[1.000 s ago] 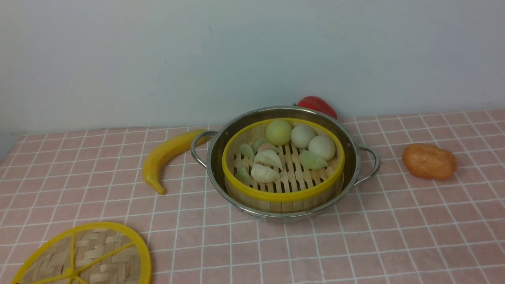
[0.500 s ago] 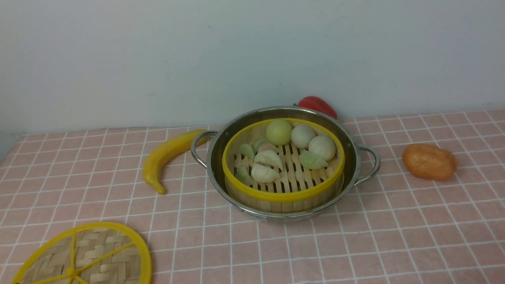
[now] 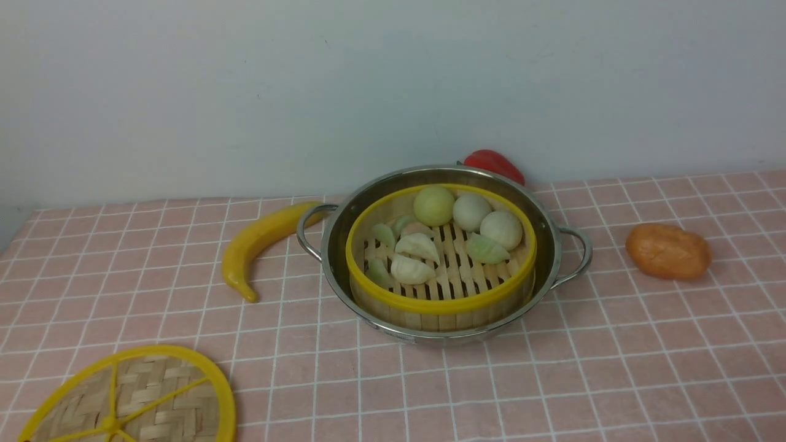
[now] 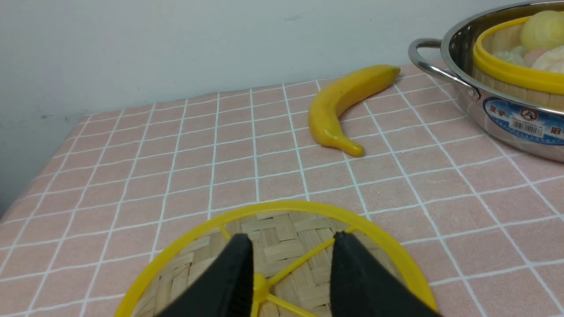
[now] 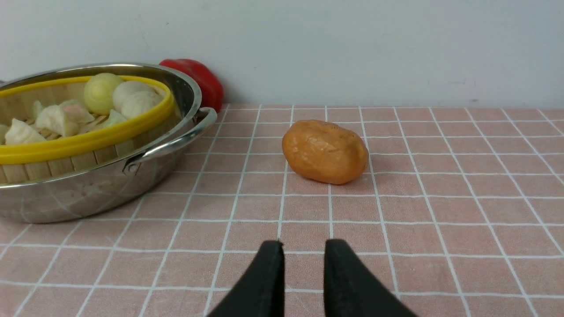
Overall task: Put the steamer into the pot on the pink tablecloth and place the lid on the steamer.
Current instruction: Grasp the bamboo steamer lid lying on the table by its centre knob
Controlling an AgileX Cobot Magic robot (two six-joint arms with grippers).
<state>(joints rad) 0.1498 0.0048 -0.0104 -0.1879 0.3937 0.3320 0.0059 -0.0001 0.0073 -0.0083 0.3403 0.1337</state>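
Steamer (image 3: 440, 305) sits in the pot (image 3: 336, 245) at mid cloth (image 3: 614, 368); lid (image 3: 147, 393) lies near left, not yet on; left claw (image 4: 291, 237) hangs parted just short of it; right claw (image 5: 304, 243) narrow, empty.

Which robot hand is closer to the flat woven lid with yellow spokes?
Left. The left gripper hangs just in front of the flat woven lid, jaws pointing across it. The right gripper is over pink checked cloth, in front and to the right of the shiny steel pot.
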